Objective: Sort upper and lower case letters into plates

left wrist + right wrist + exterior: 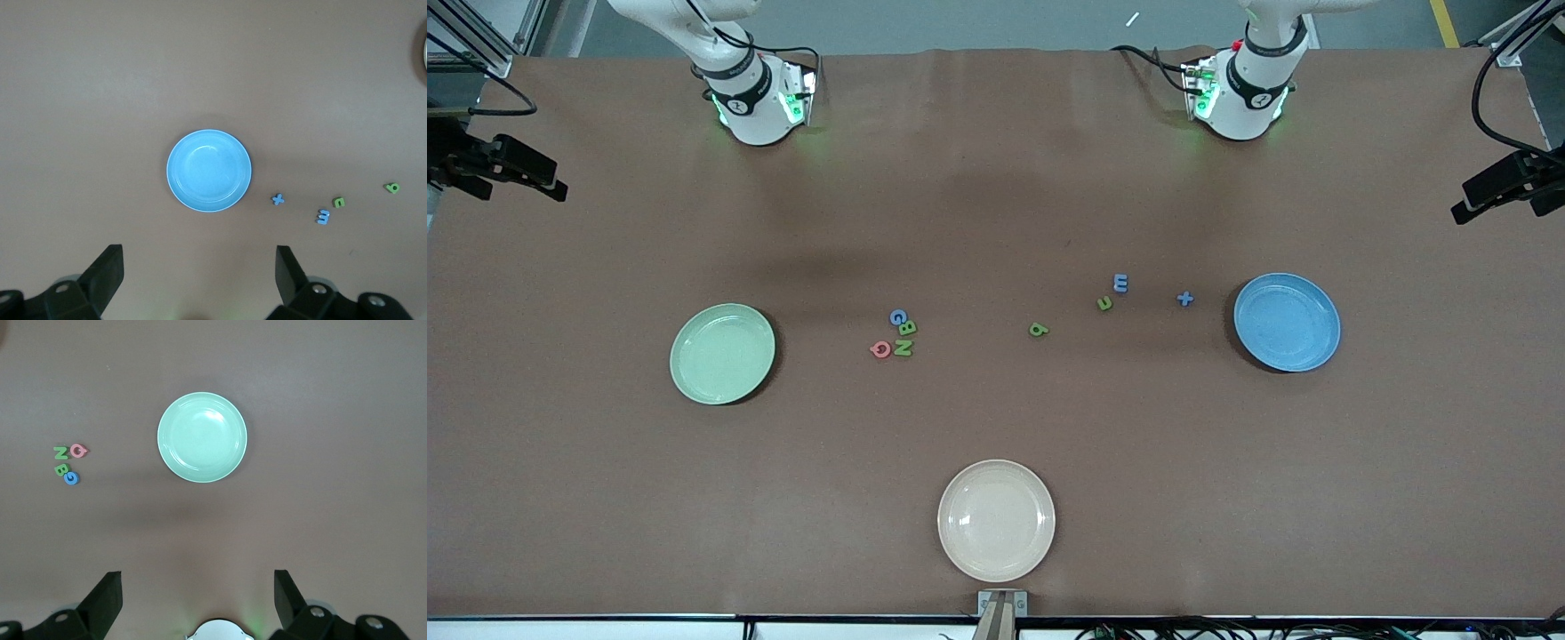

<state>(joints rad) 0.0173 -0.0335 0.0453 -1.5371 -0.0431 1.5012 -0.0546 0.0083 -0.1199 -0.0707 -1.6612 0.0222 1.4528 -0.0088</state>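
The letters lie in two groups in the middle band of the front view. Four capitals sit clustered, touching or nearly so: blue G (898,316), green B (908,328), green N (903,348) and red Q (880,349). Four small letters are spread apart: green g (1038,330), green n (1104,304), blue m (1120,284) and blue t (1184,299).

The mint plate (722,354) sits at centre-left of that view, the blue plate (1287,322) at centre-right, both empty. A cream plate (996,520) lies at lower centre.

No letter is sorted yet. Judged step: first pick. Each arm should take the group beside its own plate. The clustered capitals call for an approach on an outer letter, so the neighbours are not dragged.

The left gripper (200,277) hangs high over the blue plate, fingers spread, empty. The right gripper (198,597) hangs high over the mint plate, fingers spread, empty. All letters lie well apart from both.
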